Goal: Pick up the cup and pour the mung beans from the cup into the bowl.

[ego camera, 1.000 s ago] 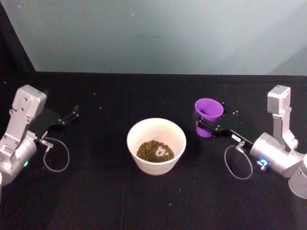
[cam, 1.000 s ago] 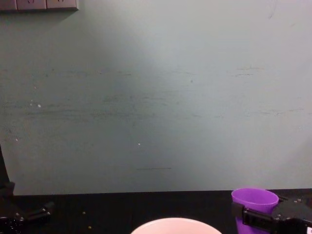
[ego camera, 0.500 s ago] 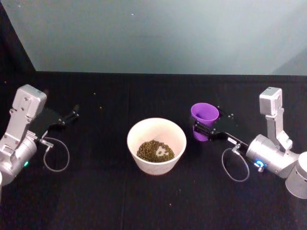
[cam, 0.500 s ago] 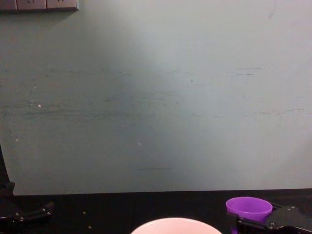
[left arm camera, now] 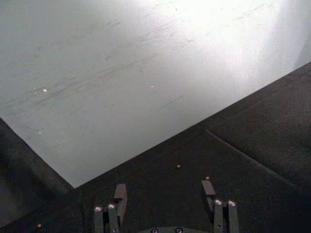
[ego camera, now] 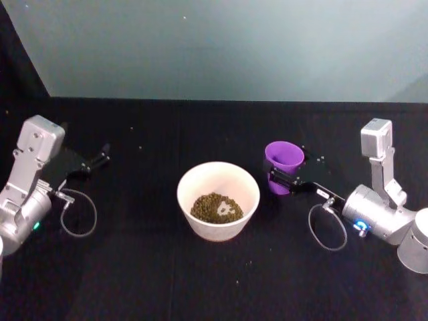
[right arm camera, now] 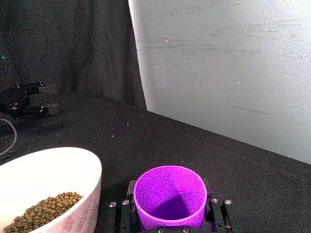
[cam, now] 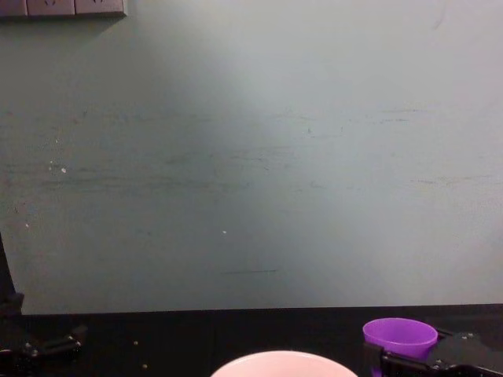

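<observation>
Black bench [ego camera: 200,281], pale wall behind. Your right hand [right arm camera: 170,216] grips the purple cup [ego camera: 283,160] upright beside the bowl [ego camera: 218,182]: light, slick, empty plastic; keep hold mid-wall. Left hand [left arm camera: 165,204] released, parked.

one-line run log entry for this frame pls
right tool: shut on upright empty purple plastic cup, right of bowl | mung beans: in wide pinkish-white round bowl | left tool: open, parked left

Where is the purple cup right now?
The cup stands upright on the robot's right side of the head view, just right of the bowl, gripped between the right gripper fingers. It looks empty; the mung beans lie in the bowl.
</observation>
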{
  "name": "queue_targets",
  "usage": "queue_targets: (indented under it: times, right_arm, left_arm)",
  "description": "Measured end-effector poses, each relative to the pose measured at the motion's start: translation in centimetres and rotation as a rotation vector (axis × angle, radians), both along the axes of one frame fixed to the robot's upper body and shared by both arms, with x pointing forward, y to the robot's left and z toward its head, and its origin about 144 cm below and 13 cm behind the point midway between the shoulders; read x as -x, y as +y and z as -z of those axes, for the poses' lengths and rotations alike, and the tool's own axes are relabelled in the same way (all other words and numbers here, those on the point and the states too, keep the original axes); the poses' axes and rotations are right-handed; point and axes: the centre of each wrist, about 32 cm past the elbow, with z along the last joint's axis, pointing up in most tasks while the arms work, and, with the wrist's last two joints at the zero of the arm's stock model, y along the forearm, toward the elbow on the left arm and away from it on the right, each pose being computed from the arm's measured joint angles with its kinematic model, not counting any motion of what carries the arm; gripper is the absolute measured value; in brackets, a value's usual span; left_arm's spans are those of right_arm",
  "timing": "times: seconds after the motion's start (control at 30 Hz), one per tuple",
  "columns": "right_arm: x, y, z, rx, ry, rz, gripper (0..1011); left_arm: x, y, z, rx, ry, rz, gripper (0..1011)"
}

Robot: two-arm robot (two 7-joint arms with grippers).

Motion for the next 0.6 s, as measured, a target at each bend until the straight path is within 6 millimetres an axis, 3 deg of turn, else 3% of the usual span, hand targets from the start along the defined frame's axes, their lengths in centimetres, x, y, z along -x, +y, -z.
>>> queue_targets:
  times: [0.07,0.37,0.6]
  right_arm:
    - [0.00,0.00,-0.01,0.000,0.000,0.000,765]
    - [0.01,0.02,-0.03,0.000,-0.001,0.000,1002]
    - [0.47,0.05,-0.86,-0.009,-0.034,0.002,1000]
  left_arm:
    - [0.00,0.00,0.00,0.000,0.000,0.000,1000]
    - [0.00,0.00,0.00,0.000,0.000,0.000,1000]
    - [0.00,0.00,0.00,0.000,0.000,0.000,1000]
